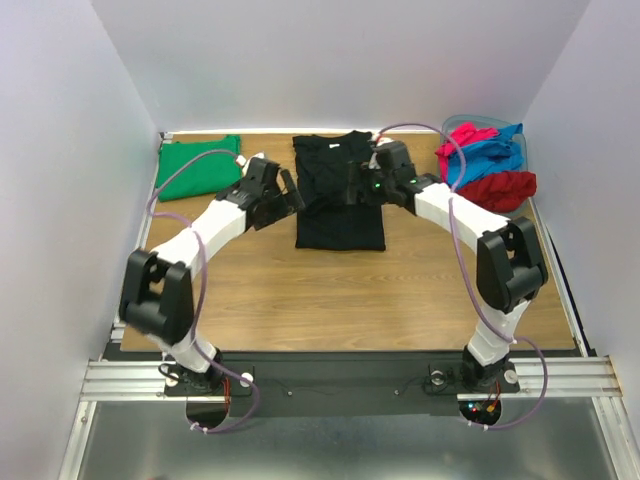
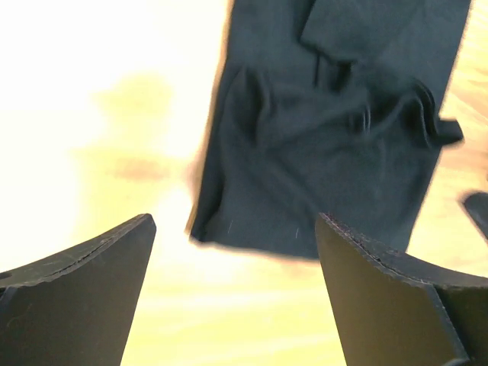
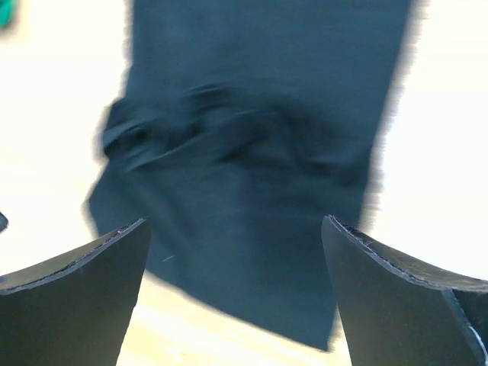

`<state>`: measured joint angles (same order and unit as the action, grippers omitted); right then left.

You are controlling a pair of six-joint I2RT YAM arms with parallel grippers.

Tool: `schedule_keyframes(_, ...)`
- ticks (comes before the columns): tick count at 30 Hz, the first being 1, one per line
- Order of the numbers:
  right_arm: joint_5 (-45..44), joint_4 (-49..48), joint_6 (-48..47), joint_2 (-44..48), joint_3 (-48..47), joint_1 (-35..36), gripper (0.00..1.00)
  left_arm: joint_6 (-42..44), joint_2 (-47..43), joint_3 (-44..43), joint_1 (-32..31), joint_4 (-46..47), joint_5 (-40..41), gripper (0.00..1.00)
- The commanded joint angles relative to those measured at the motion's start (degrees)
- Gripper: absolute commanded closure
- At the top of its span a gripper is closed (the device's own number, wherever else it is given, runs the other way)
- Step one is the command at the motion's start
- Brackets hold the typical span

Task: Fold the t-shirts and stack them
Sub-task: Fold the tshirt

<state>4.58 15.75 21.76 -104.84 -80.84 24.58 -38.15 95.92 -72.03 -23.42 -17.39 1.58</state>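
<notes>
A black t-shirt (image 1: 338, 195) lies folded into a long strip on the table's far middle; it also shows in the left wrist view (image 2: 328, 130) and the right wrist view (image 3: 252, 168). A green t-shirt (image 1: 196, 165) lies folded at the far left. Pink (image 1: 462, 140), blue (image 1: 490, 155) and red (image 1: 500, 188) shirts are heaped at the far right. My left gripper (image 1: 292, 190) is open and empty at the black shirt's left edge, above the table (image 2: 236, 259). My right gripper (image 1: 358, 182) is open and empty over the shirt's right side (image 3: 236, 259).
A grey-blue plastic tub (image 1: 520, 150) holds the heap of coloured shirts at the far right. White walls close the table in at the back and on both sides. Bare wooden table (image 1: 330, 290) lies between the black shirt and the arm bases.
</notes>
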Motion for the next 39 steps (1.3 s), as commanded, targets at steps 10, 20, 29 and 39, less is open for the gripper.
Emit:
schedule_keyframes(10,-18.07,-0.19,-7.6,-14.94,-13.18,10.84,0.0,-6.75,-32.01,28.24,-0.05,-1.15,6.76,0.02)
schedule_keyframes(20,-35.96,-0.28,-7.87,-28.93,-36.94,10.84,0.0,-8.08,-40.55,31.6,0.13,-1.69,5.97,0.02)
schedule_keyframes(29,-27.18,-0.19,-0.94,-16.74,-23.08,9.26,0.0,-6.94,-36.51,33.54,0.04,5.08,-0.44,0.01)
schedule_keyframes(39,-14.87,-0.54,12.07,8.5,14.28,0.56,0.0,-3.51,-16.58,26.07,-0.66,14.83,-9.4,0.02)
